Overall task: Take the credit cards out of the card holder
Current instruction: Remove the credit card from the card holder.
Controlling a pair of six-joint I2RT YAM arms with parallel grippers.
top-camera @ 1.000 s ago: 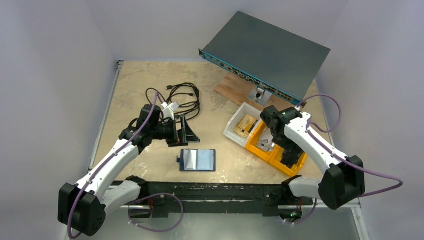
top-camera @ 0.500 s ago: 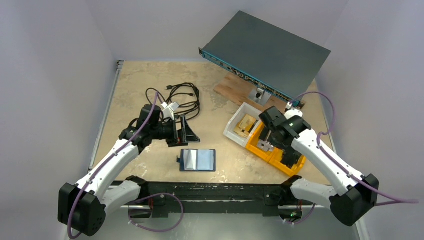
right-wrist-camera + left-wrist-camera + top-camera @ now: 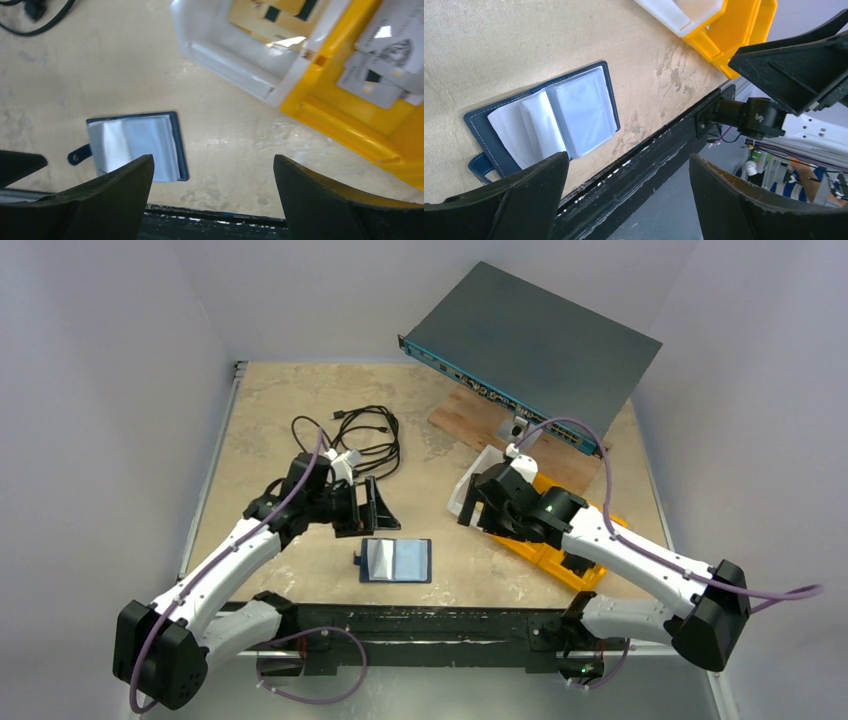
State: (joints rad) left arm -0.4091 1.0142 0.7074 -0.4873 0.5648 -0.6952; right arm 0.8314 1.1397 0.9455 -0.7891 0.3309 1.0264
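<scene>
Tabletop (image 3: 290,400) beige, mottled, scuffed near the front. Black rail (image 3: 420,620) runs along the near edge where the arms are bolted. Pale lilac-white walls (image 3: 100,390) close in the left, back and right sides. At the back right, a grey network switch (image 3: 540,340) sits tilted on a wooden board (image 3: 470,415). A loose tangle of black cables (image 3: 365,435) lies left of centre.

Card holder (image 3: 396,561) lies opened flat on the table, close to the front rail and between the two arms. Cover is dark navy with light stitching; a short snap tab sticks out at its left edge in the top view. Inside are pale, glossy plastic sleeves, fanned slightly. Whether any card sits in them cannot be made out.

Left gripper (image 3: 628,159) hangs above and just behind the holder, jaws spread wide, nothing between them. Right gripper (image 3: 212,160) is also spread wide and empty, above bare table between the holder and the bins.

White bin (image 3: 230,65) holds tan cards. Yellow bin (image 3: 340,125), touching it, holds grey cards.
</scene>
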